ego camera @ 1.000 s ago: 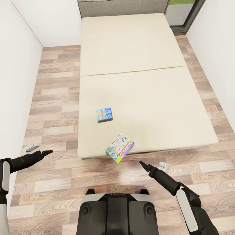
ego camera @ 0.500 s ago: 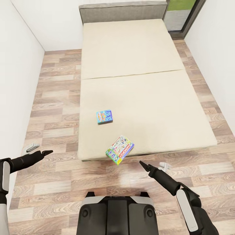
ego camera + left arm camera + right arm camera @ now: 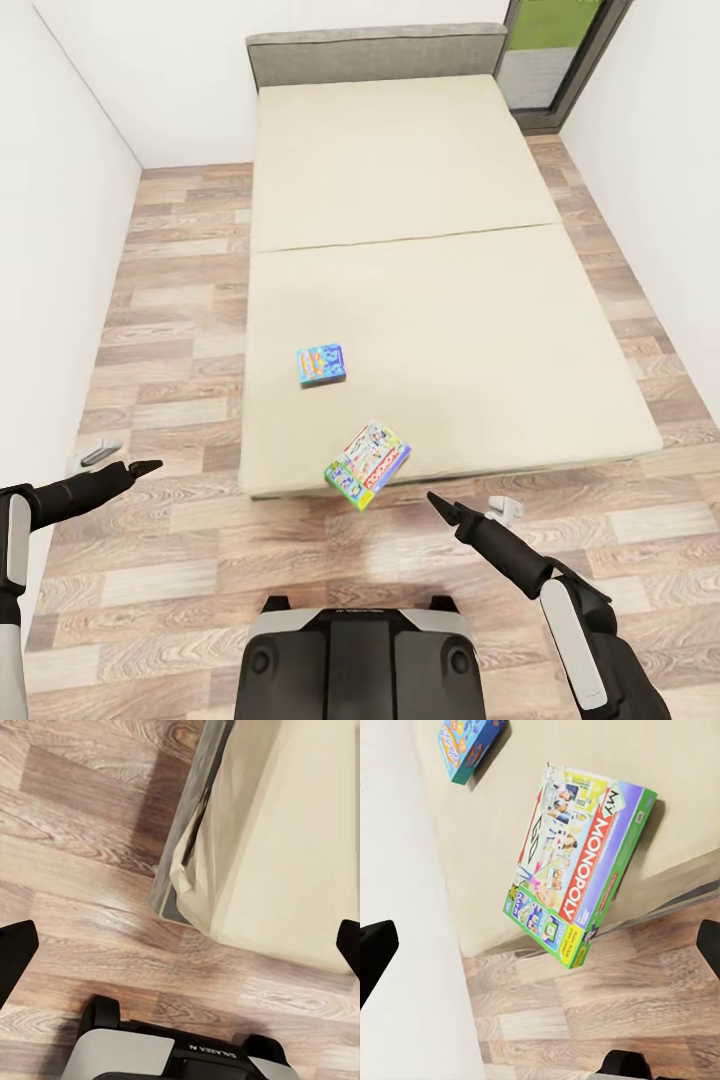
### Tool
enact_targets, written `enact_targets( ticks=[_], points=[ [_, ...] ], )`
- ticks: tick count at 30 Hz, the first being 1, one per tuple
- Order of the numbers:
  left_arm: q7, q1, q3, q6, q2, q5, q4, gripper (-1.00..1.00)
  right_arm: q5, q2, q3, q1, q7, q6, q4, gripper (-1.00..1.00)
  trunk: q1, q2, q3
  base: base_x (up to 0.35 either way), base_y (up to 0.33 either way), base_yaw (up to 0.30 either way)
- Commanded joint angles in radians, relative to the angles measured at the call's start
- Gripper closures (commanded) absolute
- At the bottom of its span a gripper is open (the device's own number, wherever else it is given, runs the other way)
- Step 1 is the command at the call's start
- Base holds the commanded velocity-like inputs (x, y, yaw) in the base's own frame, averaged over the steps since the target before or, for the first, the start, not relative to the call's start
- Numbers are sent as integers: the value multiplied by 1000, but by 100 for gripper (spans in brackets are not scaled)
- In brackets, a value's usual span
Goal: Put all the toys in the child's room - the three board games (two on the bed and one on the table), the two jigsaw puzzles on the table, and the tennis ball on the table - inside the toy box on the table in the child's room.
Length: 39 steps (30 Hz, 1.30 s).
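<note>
The right hand [image 3: 437, 502] hangs low over the floor just short of the bed's near edge, its fingers apart and holding nothing, and the left hand [image 3: 148, 466] hangs out to the side over the planks beside the white wall, spread apart and empty as well. Judging by this, the step in hand is the approach to the two games on the bed, with no grasp begun; the next move likely calls for rolling closer and bringing the right hand over the nearer box. The room has white walls, a wood-plank floor [image 3: 180, 560] and a tall window at the far corner. The bed [image 3: 450, 320], a big plain beige mattress with a low grey headboard, fills the middle of it. The Monopoly box [image 3: 367, 464] lies at the bed's near edge with one corner jutting out over the floor, so a careless nudge could tip it off. The small blue game box [image 3: 320, 364] lies flat further in, well apart from it.
</note>
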Motion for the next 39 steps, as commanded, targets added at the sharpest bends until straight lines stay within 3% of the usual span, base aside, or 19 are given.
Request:
enact_targets(
  ticks=[1,28,39],
  points=[
    [-4,-1,1,7,0,0,0,-100,-6,1,-3,0,2,9,-1,-100,1,-1,1,0,0,0],
    [-5,7,3,11,0,-1,0,-100,-7,-2,-2,0,8,17,-2,-100,1,-1,46,0,0,0],
    [-5,68,9,10,0,3,-10,-100,-14,-4,-2,0,8,18,-2,-100,1,-1,64,0,0,0]
  ],
)
